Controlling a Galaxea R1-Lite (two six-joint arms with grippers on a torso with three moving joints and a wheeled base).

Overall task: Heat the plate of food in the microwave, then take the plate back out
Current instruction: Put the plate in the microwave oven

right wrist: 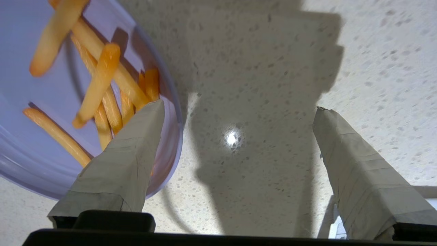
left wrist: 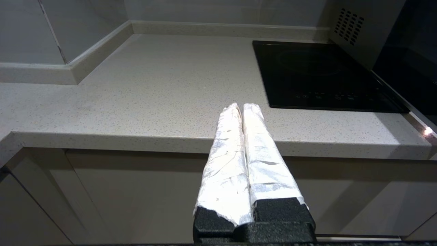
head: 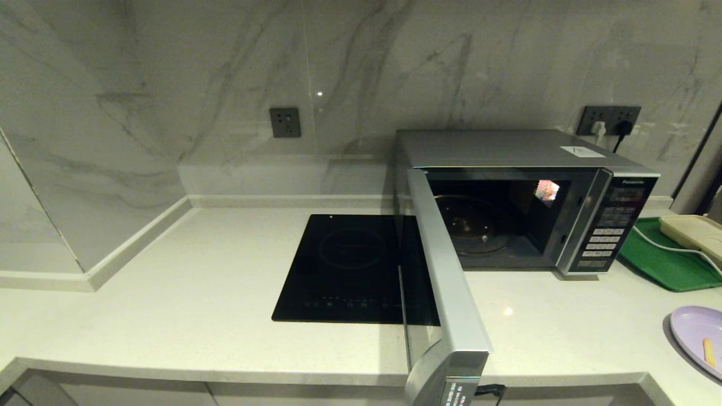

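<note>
With the microwave (head: 524, 197) standing open, the right gripper (right wrist: 239, 136) is hovering wide-open, one finger (right wrist: 129, 153) over the plate of food (right wrist: 41, 164), needing to straddle its rim.

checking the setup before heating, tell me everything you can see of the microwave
The microwave is a boxy silver-grey Panasonic unit standing on the pale counter against the marble wall. Its door is swung wide open toward the camera, over the edge of the black cooktop. The dark cavity holds only a glass turntable. A black button panel sits on its right side, and a white label lies on top.
</note>
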